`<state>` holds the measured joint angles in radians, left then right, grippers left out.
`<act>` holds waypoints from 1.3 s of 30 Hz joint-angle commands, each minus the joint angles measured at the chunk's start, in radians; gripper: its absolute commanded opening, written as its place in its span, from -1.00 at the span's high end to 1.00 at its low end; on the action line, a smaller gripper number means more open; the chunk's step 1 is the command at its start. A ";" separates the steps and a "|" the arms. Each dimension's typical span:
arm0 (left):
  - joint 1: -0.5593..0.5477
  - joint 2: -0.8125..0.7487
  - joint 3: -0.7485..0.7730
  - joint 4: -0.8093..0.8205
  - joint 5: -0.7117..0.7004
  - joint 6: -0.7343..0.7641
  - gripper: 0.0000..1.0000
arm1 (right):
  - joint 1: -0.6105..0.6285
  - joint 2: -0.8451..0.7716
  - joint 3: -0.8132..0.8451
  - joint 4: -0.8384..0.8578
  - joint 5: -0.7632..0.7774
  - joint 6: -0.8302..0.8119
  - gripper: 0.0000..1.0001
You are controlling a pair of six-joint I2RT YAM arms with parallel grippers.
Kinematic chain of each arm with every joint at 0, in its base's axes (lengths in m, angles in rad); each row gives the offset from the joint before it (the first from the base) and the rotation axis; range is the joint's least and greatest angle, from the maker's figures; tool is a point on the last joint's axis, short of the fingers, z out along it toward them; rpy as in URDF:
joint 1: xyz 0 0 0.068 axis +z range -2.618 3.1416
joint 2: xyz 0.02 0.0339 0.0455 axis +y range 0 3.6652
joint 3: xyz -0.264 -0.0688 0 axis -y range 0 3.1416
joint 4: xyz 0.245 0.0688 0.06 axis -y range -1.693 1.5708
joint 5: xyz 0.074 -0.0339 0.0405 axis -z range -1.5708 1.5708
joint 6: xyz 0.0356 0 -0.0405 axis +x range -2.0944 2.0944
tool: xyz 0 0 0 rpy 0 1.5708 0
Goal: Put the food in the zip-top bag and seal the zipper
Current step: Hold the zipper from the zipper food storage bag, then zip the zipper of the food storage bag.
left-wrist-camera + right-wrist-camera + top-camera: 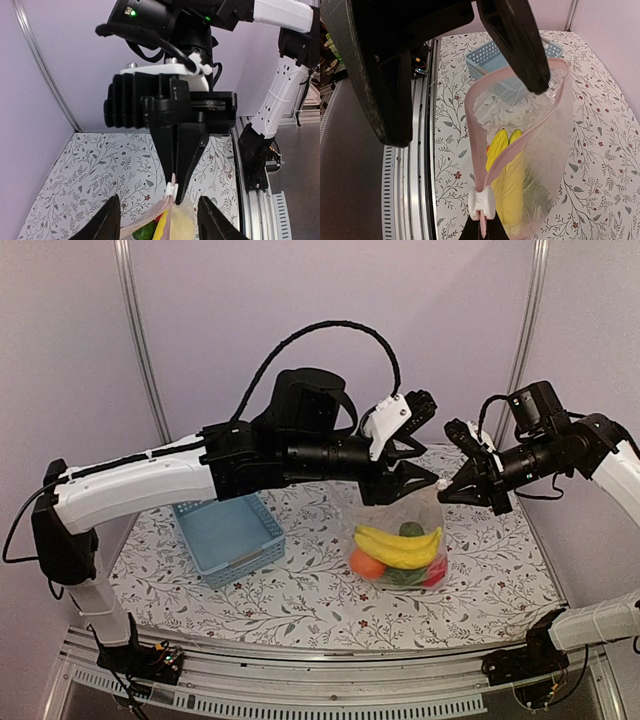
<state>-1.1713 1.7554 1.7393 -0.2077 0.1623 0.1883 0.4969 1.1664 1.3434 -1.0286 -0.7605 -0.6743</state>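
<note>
Now pinching one end of the zipper [472, 145] with the right gripper [447, 492], clenched on the pink strip just below its white slider [481, 202], at the lower middle of the right wrist view. Holding the zip-top bag [415, 515] upright that way, centre right of the top view, its mouth gaping in a loop. Hovering the left gripper [159, 200] at the bag's top, released, fingers [111, 220] spread to either side of the bag's edge and gripping nothing. Showing the food through the clear plastic: yellow banana [400, 545], orange [366, 562], dark green piece [411, 529], red ball [437, 571]. Standing left of the bag, well apart, on the floral table [300, 600]: a light blue basket [228, 537].
</note>
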 commanded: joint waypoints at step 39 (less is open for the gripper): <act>0.055 0.146 0.114 -0.148 0.151 -0.050 0.93 | 0.009 -0.048 0.034 -0.011 0.004 0.001 1.00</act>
<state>-1.1511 1.9228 1.8858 -0.2913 0.3267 0.1509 0.5037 1.1450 1.3434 -1.0557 -0.7525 -0.6765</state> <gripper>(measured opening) 0.070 0.004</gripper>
